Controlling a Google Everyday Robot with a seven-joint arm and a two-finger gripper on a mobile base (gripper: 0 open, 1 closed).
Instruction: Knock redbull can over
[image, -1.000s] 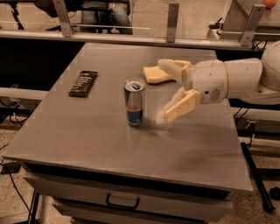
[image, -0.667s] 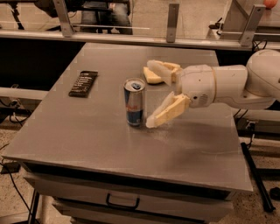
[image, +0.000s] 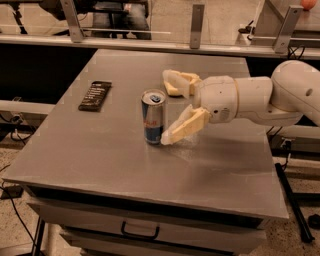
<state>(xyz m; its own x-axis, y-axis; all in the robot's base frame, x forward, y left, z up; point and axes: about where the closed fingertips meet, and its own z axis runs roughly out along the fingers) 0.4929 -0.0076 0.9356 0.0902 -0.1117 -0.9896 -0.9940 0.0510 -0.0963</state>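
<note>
The redbull can (image: 153, 116) stands upright near the middle of the grey table (image: 100, 160), silver and blue with a silver top. My gripper (image: 166, 108) reaches in from the right on a white arm (image: 260, 97), just right of the can. It is open, with its cream fingers spread wide. The lower finger (image: 184, 127) has its tip at the can's lower right side, touching or nearly touching it. The upper finger (image: 181, 80) lies behind and to the right of the can's top.
A flat black remote-like bar (image: 95, 95) lies on the table to the left of the can. A yellow sponge (image: 171, 91) lies behind the can, partly hidden by the upper finger. A drawer with a handle (image: 140, 232) sits below the table's front edge. Metal railings run behind.
The gripper has moved left across the table towards the can, and its lower fingertip has reached the can's right side. The can still stands upright in the same place.
</note>
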